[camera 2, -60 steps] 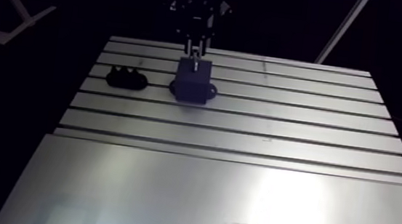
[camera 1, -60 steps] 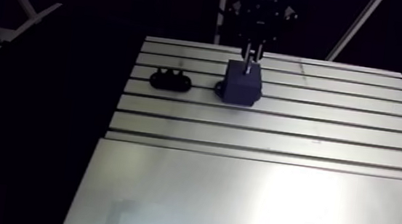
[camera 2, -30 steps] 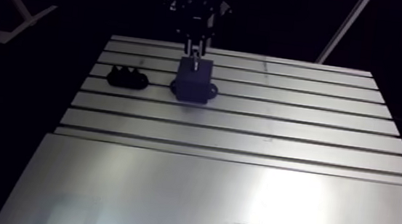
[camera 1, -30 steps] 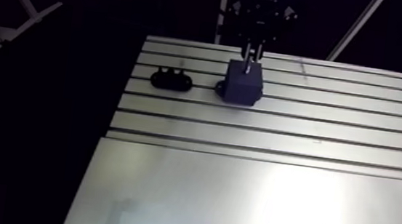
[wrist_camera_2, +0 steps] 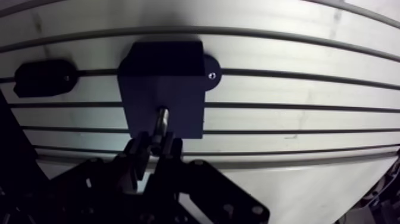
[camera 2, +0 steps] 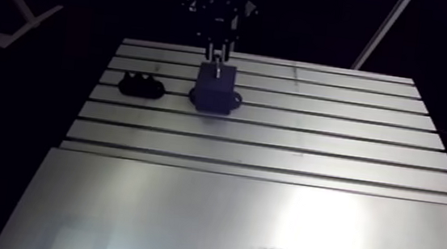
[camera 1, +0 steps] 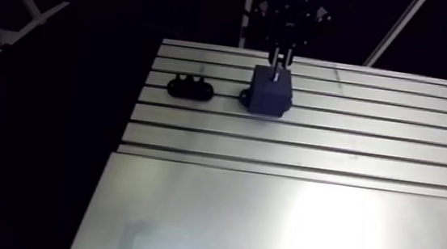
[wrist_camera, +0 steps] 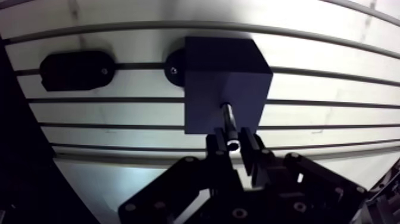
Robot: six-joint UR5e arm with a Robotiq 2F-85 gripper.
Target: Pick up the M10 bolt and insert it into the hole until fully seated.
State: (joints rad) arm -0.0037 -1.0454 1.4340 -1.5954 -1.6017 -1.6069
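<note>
Just ahead of the end effector (wrist_camera: 233, 143), which pinches the bolt (wrist_camera: 230, 124) by its head end, the shank tip sits in the hole (wrist_camera: 226, 106) of the block (wrist_camera: 220, 71). I would push straight along the bore, without tilt, until seated.

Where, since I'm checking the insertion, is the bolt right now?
In the wrist view the bolt is pinched in the hand, its tip at the top of the dark block, which stands on the table next to a low black holder.

The gripper (wrist_camera: 233, 142) clamps the bolt (wrist_camera: 228, 118), its tip in the dark block (wrist_camera: 220, 71).
</note>
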